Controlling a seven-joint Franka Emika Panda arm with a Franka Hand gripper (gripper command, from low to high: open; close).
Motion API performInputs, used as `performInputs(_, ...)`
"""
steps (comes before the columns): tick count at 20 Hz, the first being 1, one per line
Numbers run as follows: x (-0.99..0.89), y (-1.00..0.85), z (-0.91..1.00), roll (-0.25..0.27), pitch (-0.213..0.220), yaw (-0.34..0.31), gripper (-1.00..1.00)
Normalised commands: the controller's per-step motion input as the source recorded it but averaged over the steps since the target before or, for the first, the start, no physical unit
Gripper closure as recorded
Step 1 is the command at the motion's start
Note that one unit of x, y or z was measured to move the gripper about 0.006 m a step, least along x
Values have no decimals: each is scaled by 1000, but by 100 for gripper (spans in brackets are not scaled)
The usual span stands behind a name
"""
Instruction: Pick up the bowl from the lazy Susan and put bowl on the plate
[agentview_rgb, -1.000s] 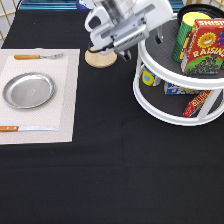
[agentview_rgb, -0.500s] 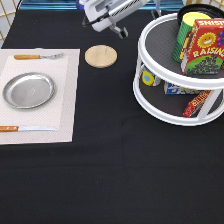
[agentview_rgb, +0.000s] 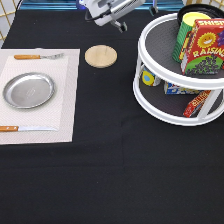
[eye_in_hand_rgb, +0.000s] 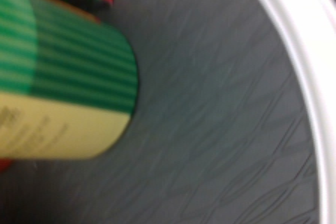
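Moved since the earlier frames: the claw (agentview_rgb: 121, 22) has left the wooden disc (agentview_rgb: 100, 56) and risen to the exterior view's top edge, drifting toward the table's far side; nothing else has shifted. Claw: empty, touching nothing; its fingers stand wide. Lazy Susan: below the claw and toward the exterior view's right, upper tray carrying a raisin box (agentview_rgb: 202, 47) and a yellow-lidded can (agentview_rgb: 192, 20); the wrist view shows that tray's grey surface (eye_in_hand_rgb: 225, 125) and a green-and-yellow can (eye_in_hand_rgb: 64, 85) close by. Bowl (agentview_rgb: 197, 8): only a dark rim shows behind the can, on the upper tray; not picked up. Plate (agentview_rgb: 28, 90): bare, on its placemat (agentview_rgb: 67, 100) on the table (agentview_rgb: 110, 170), well apart from the claw, toward the exterior view's left edge. Progress: neither pick nor placement done.
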Motion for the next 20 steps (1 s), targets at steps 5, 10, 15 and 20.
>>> performInputs(5,-143,278,-399,-84,66,0,-100)
performInputs(10,6,26,-234,-70,44,0,-100)
performInputs(15,591,0,9,-105,63,-8,-100)
performInputs(20,831,-17,-26,-110,82,-8,-100)
